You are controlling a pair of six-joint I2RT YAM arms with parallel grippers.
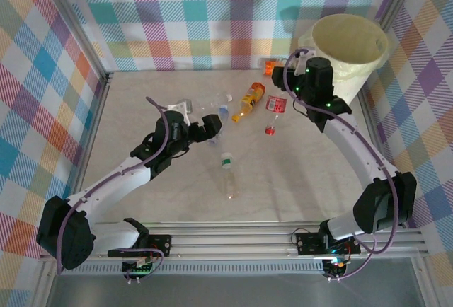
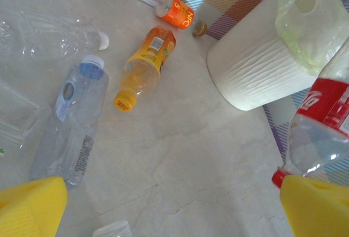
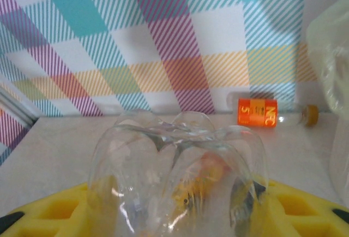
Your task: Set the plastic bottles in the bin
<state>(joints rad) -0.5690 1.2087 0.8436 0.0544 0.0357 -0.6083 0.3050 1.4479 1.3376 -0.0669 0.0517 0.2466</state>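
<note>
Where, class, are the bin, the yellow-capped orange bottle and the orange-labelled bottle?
bin (image 2: 256,76): left wrist view, ribbed white wall.
yellow-capped orange bottle (image 2: 140,70): left wrist view, mid-body.
orange-labelled bottle (image 2: 179,13): left wrist view, its label.

Pale marbled table (image 1: 297,172) with scattered plastic bottles (image 1: 248,102), white bin (image 2: 256,67).

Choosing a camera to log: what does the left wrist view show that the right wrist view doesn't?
Left wrist: the open left gripper, a blue-capped clear bottle, a yellow-capped orange bottle and a red-labelled bottle. Right wrist: a crushed clear bottle between the fingers of the right gripper. Both: the orange-labelled bottle by the wall and the bagged bin.
</note>
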